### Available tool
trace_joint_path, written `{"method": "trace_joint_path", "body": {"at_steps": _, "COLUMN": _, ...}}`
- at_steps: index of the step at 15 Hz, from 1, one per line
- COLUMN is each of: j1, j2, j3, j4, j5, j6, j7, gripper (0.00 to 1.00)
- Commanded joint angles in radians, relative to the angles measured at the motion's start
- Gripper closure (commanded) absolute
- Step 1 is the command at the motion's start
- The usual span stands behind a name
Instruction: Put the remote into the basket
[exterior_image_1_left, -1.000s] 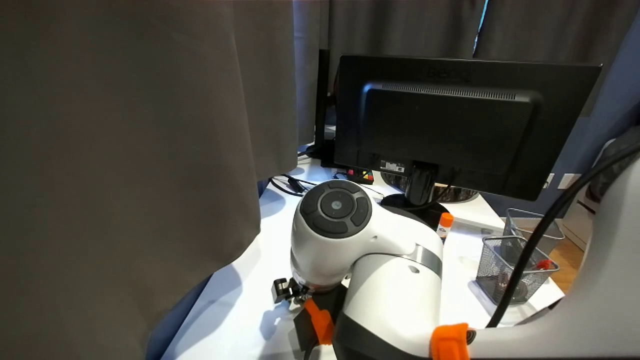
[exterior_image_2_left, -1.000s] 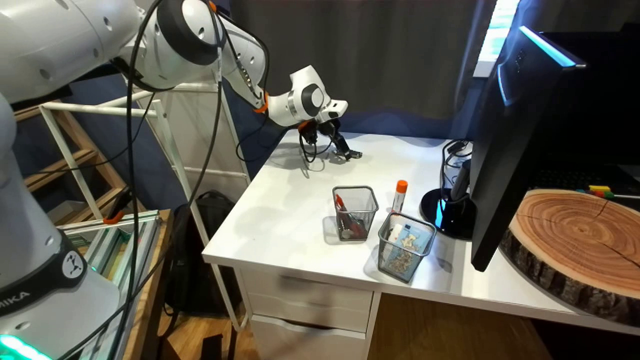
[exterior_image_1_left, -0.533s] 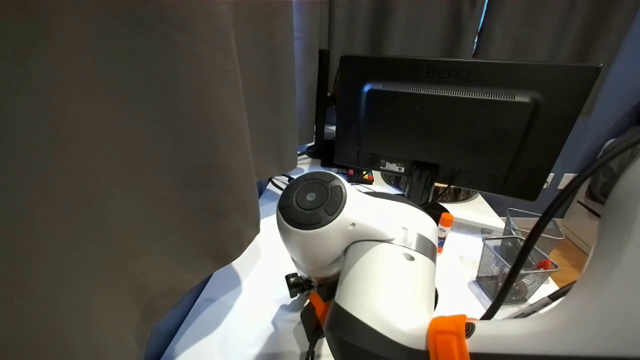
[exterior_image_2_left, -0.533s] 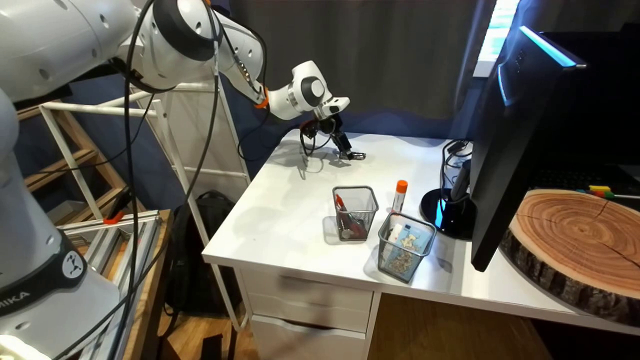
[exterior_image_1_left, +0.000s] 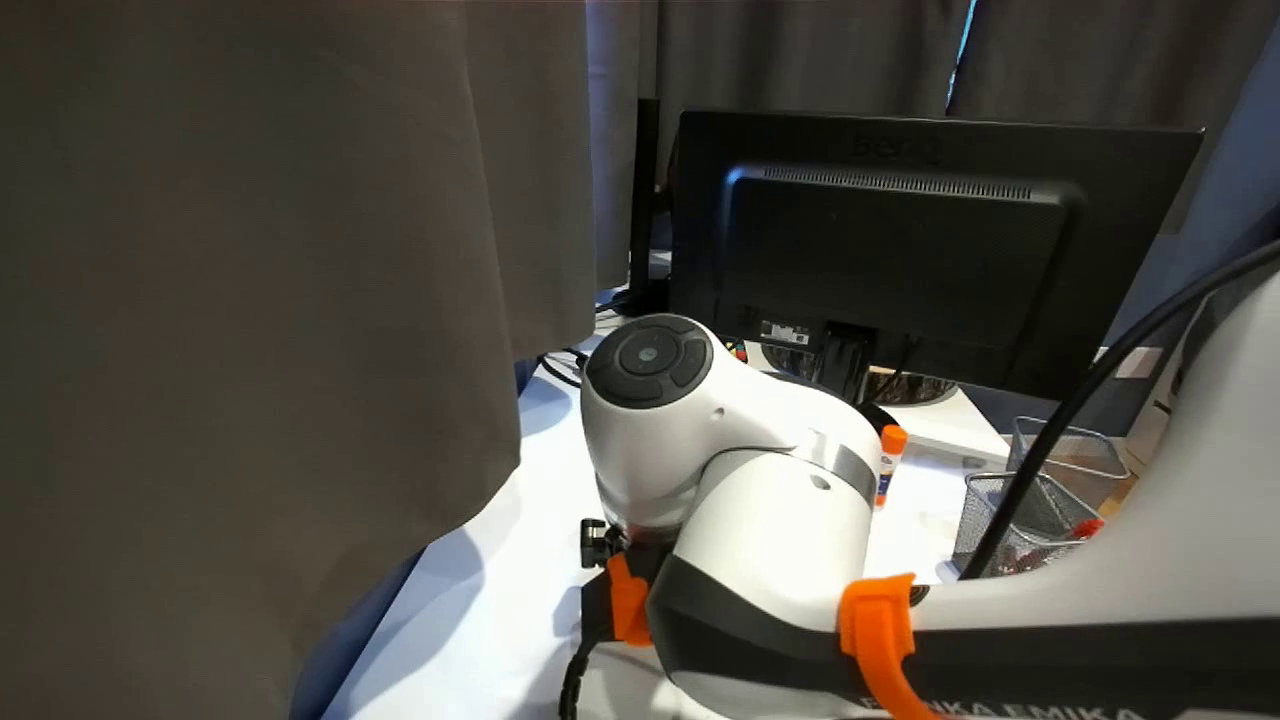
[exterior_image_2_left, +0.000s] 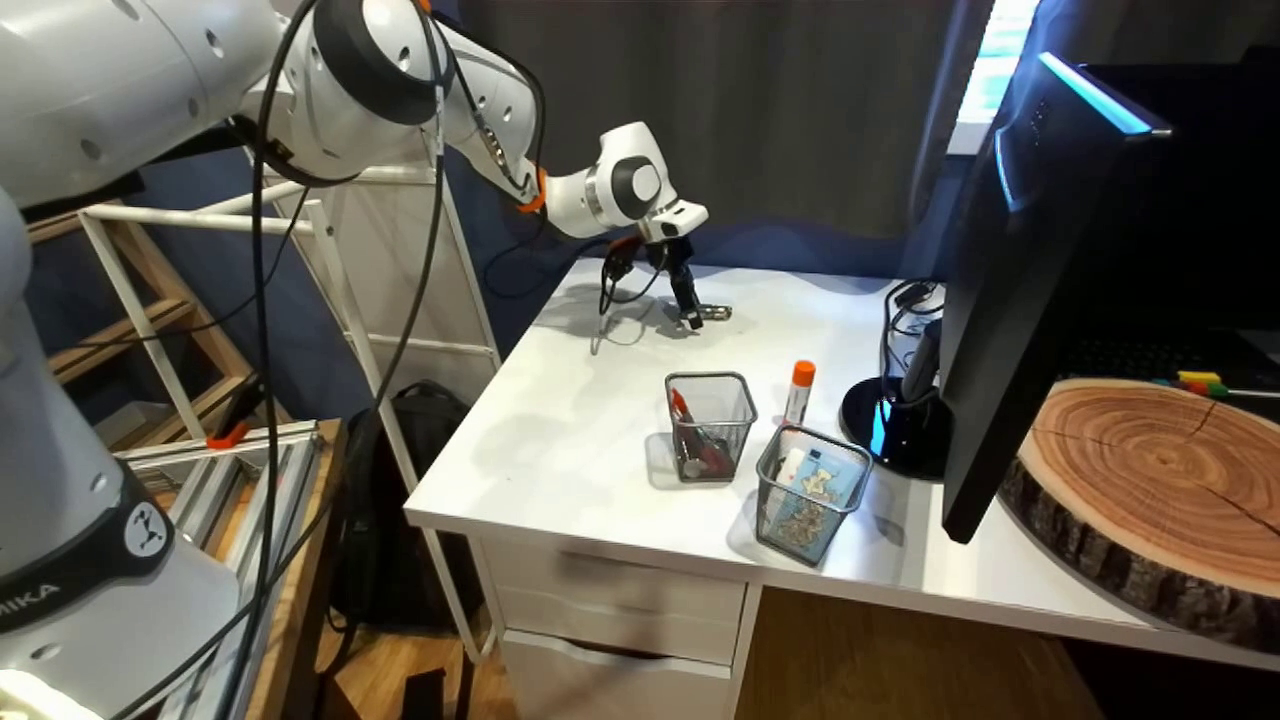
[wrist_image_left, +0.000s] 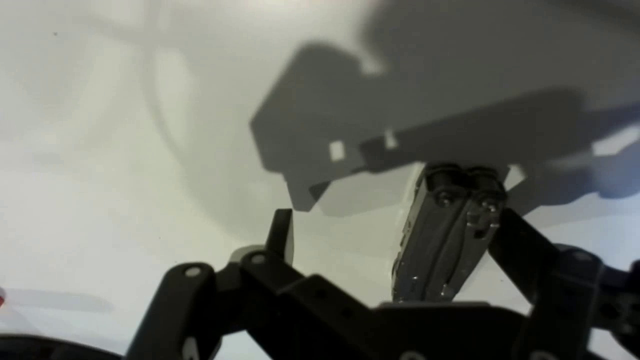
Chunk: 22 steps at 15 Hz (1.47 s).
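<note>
In the wrist view the end effector (wrist_image_left: 395, 216) stands with its fingers wide apart and nothing gripped; the folded multitool (wrist_image_left: 447, 240), a dark oblong bar, lies on the bench (wrist_image_left: 125, 210) between them, right of centre in the frame. The finger at the right of the frame overlaps the bar's edge; whether they touch I cannot tell. The step in hand looks to be lining up the grasp. To do it well, shift toward the right of that frame until the bar sits midway, and turn the wrist slightly, since the bar leans upper end rightward and its long sides should be met squarely. Fingertip height is hard to read, so go down gently and close slowly, as the slightly shiny casing may slide. In an exterior view, the upper basket (exterior_image_2_left: 738, 443) stands just right of centre, the lower basket (exterior_image_2_left: 800, 491) below it and further right. Settle which is meant, then lift well above both rims and the upright glue stick (exterior_image_2_left: 798, 398) before crossing.
</note>
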<state>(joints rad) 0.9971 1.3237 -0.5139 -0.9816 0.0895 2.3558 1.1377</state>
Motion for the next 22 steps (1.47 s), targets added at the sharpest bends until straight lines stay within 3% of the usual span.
{"method": "trace_joint_path", "body": {"at_steps": 1, "j1": -0.034, "j2": 0.003, "j3": 0.022, "j4": 0.006, "j5": 0.063, "j6": 0.070, "j7": 0.074, "gripper": 0.25}}
{"method": "trace_joint_path", "body": {"at_steps": 3, "j1": -0.041, "j2": 0.005, "j3": 0.022, "j4": 0.003, "j5": 0.074, "j6": 0.106, "j7": 0.102, "gripper": 0.32}}
{"method": "trace_joint_path", "body": {"at_steps": 10, "j1": -0.058, "j2": -0.010, "j3": 0.045, "j4": -0.022, "j5": 0.079, "j6": 0.202, "j7": 0.119, "gripper": 0.84}}
{"method": "trace_joint_path", "body": {"at_steps": 11, "j1": -0.063, "j2": -0.015, "j3": 0.057, "j4": -0.029, "j5": 0.083, "j6": 0.216, "j7": 0.105, "gripper": 0.88}}
{"method": "trace_joint_path", "body": {"at_steps": 14, "j1": -0.067, "j2": -0.055, "j3": 0.070, "j4": -0.096, "j5": 0.071, "j6": 0.282, "j7": 0.069, "gripper": 0.88}}
{"method": "trace_joint_path", "body": {"at_steps": 21, "j1": -0.006, "j2": -0.175, "j3": -0.058, "j4": -0.452, "j5": 0.056, "j6": 0.496, "j7": 0.083, "gripper": 0.88}}
{"method": "trace_joint_path", "body": {"at_steps": 22, "j1": -0.047, "j2": -0.100, "j3": -0.036, "j4": -0.300, "j5": 0.051, "j6": 0.422, "j7": 0.080, "gripper": 0.63}}
